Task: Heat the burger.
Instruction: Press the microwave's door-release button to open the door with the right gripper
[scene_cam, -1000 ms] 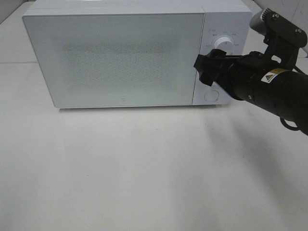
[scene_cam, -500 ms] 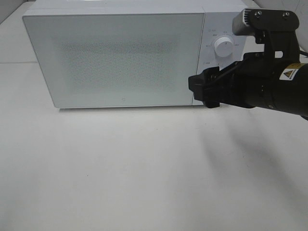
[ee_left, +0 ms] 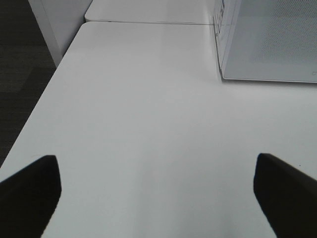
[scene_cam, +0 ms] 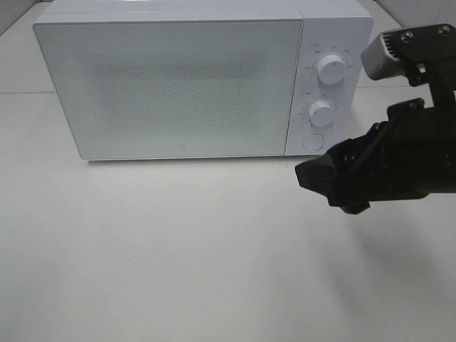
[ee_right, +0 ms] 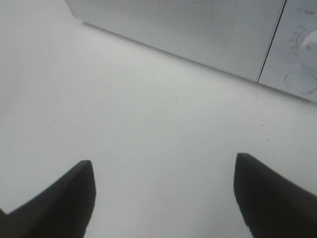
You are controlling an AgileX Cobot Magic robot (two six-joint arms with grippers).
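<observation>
- Two sets of fingers show, both empty: your left fingers (ee_left: 29, 193) spread wide over the bare tabletop (scene_cam: 178, 249), and your right fingers (ee_right: 262, 193) held well apart, near the front of the microwave (scene_cam: 178, 85) by its knobs (scene_cam: 332, 69).
- No burger is in sight. The microwave door is shut and its speckled glass hides the inside, so you cannot tell whether it sits there.
- Expect it to be light, soft and loosely stacked. The bun would squash and the layers slide, so grip it low across the sides, gently.
</observation>
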